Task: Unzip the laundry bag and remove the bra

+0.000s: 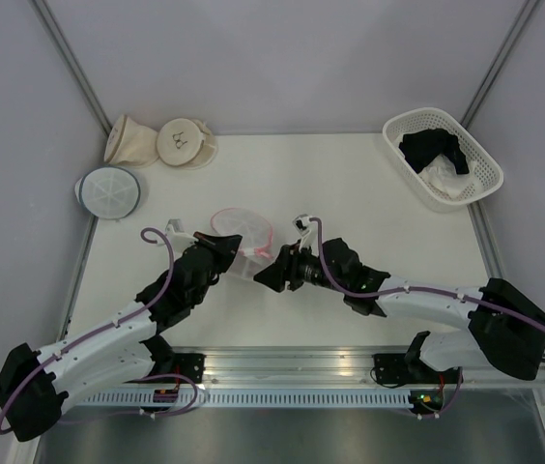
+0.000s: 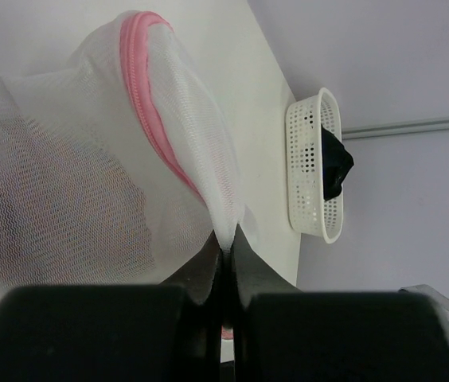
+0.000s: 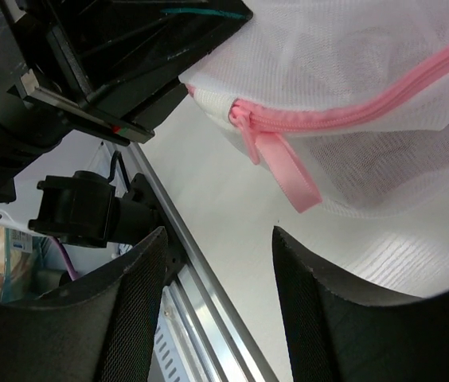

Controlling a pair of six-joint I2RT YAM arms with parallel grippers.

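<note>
The laundry bag (image 1: 242, 232) is a white mesh pouch with a pink rim, near the table's front middle. My left gripper (image 1: 226, 247) is shut on a fold of its mesh (image 2: 226, 231) at the bag's near-left side. In the left wrist view the bag (image 2: 89, 183) bulges with the pink zipper (image 2: 146, 111) across it, and a dark reddish shape shows faintly through the mesh. My right gripper (image 1: 265, 277) is open, just right of the bag. In the right wrist view the pink zipper pull (image 3: 284, 171) hangs just beyond the open fingertips (image 3: 300, 247). The bra is not plainly visible.
A white basket (image 1: 443, 155) with a black garment (image 1: 435, 147) and white cloth stands at the back right; it also shows in the left wrist view (image 2: 316, 163). Two beige pouches (image 1: 161, 141) and a grey-blue rimmed pouch (image 1: 108, 190) lie at the back left. The metal rail (image 1: 350, 362) runs along the front edge.
</note>
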